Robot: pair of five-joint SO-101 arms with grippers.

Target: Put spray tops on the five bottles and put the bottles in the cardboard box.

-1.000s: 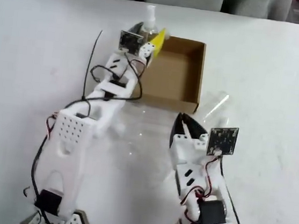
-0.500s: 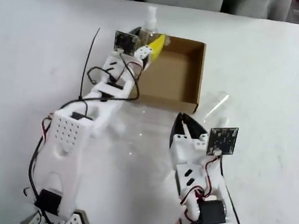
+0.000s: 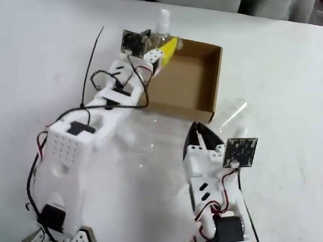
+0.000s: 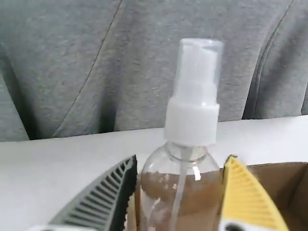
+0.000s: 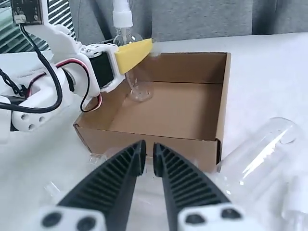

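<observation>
The left hand [image 3: 163,46] grips a clear bottle [image 4: 179,192] by its shoulder, the grey finger [image 4: 103,202] on one side and the yellow finger [image 4: 243,192] on the other, both pressed against the plastic. The bottle stands upright and already wears a white spray top [image 4: 195,96]. Its base sits down inside the cardboard box [image 3: 218,75] at the far left corner; whether it rests on the box floor cannot be told.

The left arm [image 3: 114,101] is stretched long across the white table [image 3: 296,66], reaching from the near edge to that corner, with the yellow finger lying over the box's left wall.

The right hand [image 5: 148,147] holds nothing. Its two dark fingers are drawn almost together, leaving only a narrow slit between them. It points at the near wall of the box, fingertips just short of the cardboard. The right arm [image 3: 207,184] is folded low on the near side of the table.

A second bottle [image 5: 262,154], clear and uncapped, lies on its side on the table just beside the box's near right corner.
</observation>
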